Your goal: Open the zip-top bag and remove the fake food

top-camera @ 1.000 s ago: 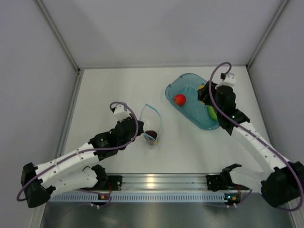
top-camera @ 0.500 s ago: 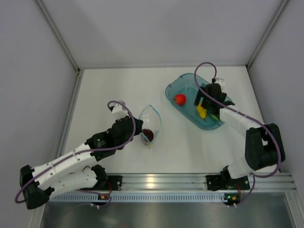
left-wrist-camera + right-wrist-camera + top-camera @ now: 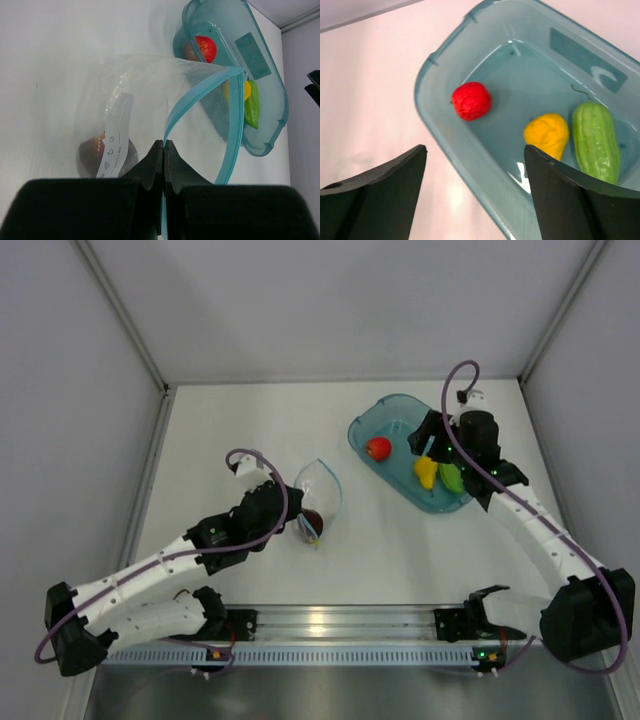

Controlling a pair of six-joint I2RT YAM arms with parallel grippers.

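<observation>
One maroon toy (image 3: 87, 152) is sitting in the clear, gaping zip-top bag (image 3: 150, 95), left tool (image 3: 164, 145) pinching its rim. Over in the teal tray (image 3: 520, 80) it's holding red toy (image 3: 471, 101), yellow toy (image 3: 546, 134), green toy (image 3: 595, 142); right tool (image 3: 475, 148) is hanging spread.

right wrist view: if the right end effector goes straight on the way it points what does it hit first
Probably the near wall of the teal tray, between the red piece and the yellow piece; depth is unclear.
</observation>
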